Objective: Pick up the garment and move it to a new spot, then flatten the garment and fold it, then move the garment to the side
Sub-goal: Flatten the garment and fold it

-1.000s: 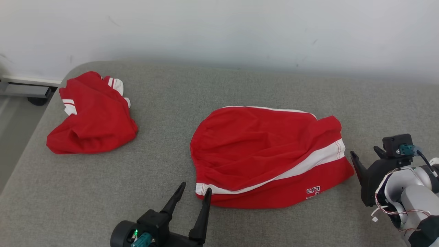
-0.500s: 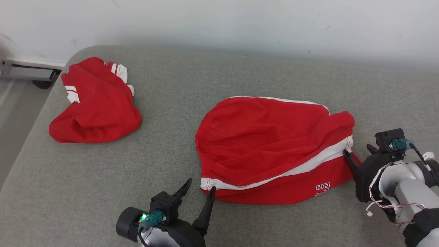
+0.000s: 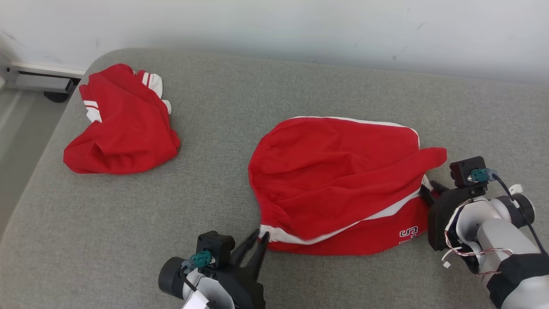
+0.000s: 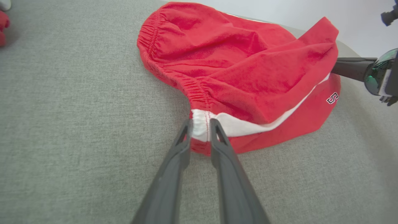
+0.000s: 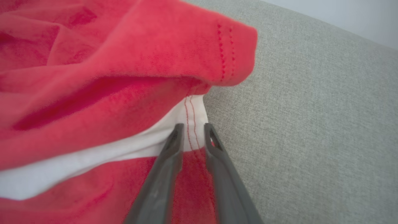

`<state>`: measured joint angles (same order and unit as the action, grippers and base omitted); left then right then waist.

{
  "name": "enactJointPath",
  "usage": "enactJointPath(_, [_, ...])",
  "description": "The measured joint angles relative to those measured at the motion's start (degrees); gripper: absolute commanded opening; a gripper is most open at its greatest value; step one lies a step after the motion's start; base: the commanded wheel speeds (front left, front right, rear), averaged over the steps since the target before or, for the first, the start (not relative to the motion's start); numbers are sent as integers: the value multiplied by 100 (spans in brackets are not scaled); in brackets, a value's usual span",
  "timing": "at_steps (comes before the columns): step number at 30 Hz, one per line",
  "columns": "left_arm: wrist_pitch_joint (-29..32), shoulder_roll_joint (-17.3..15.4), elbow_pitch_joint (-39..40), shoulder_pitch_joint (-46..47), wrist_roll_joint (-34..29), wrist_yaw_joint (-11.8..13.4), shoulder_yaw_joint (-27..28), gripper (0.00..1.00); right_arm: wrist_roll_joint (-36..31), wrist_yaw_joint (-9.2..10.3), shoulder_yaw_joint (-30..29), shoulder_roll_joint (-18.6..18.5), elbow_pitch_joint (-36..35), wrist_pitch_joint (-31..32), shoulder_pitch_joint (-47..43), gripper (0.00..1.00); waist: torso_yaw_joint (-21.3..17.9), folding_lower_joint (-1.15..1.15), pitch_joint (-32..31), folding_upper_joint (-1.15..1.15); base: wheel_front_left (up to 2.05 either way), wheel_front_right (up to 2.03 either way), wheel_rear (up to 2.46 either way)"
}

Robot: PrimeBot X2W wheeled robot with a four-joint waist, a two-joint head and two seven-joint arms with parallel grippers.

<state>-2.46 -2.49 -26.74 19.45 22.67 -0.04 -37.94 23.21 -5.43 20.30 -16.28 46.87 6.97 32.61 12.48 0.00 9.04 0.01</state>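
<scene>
Closing around a white-banded corner each, left gripper (image 4: 200, 124) and right gripper (image 5: 192, 129) are about to hold the garment (image 3: 339, 180), lying centre-right on the grey cushion (image 3: 214, 107): pickup step, next likely needs an even two-arm lift, clear of the other red garment (image 3: 122, 124) upper left.

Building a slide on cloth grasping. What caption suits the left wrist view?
Left gripper closing around the white-striped corner of the red garment on a grey fabric surface.

Red garment (image 3: 339, 171), left gripper (image 3: 261, 235) apparently closing on it
</scene>
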Motion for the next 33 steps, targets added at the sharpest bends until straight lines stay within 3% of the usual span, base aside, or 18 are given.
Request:
enactJointPath(17, [-323,9,-466,85,211,181,52,0,158,-110,-26,-25,263,-416,-32,0,-141,0,-264,0,0,0,0])
enactJointPath(18, [-335,8,-506,85,250,181,49,12,185,-111,-27,-18,280,-432,-47,31,-146,0,-284,0,0,0,0])
enactJointPath(19, [-353,7,-543,84,266,188,44,100,197,-111,-29,-9,294,-453,-58,100,-149,0,-302,0,0,0,0])
enactJointPath(33, [-594,10,-419,77,249,253,-216,100,348,-147,42,51,385,-493,-71,100,-75,0,-358,0,0,0,0])
